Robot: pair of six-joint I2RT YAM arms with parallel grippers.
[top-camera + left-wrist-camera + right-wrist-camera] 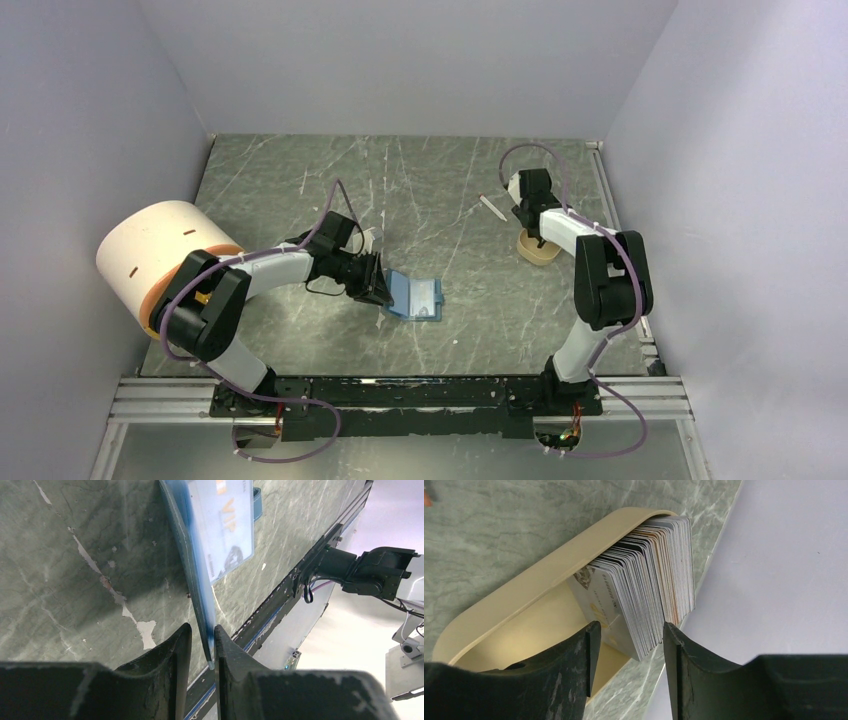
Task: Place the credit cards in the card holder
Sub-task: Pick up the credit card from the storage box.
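- The left gripper was closed to a narrow slit and pinched one edge of the card holder.
- The holder lay opened out on the table, left of centre. Its pinched side appeared tilted up off the marble.
- One pale VIP card already sat behind a clear slot of the holder.
- The right gripper had its jaws wide apart and held nothing. It was poised over the tan tray at the table's right side.
- The credit cards stood on edge in that tray, packed tight as a thick deck. The front few leaned out from the rest.
- Cards, as judged: light, thin and stiff with slight flex, with glossy, slippery faces.
- The best hold looked to be a face-to-face pinch on the exposed edge of the outermost card.
- At that spread the jaws would have taken in many cards, so they needed narrowing first.
- Holder, as judged: light, soft and floppy. With only one edge pinched it could droop or pivot, so a slot mouth might wander as a card pushed in.
- Risk noted: neighbouring cards could be dragged up by friction with the picked one.
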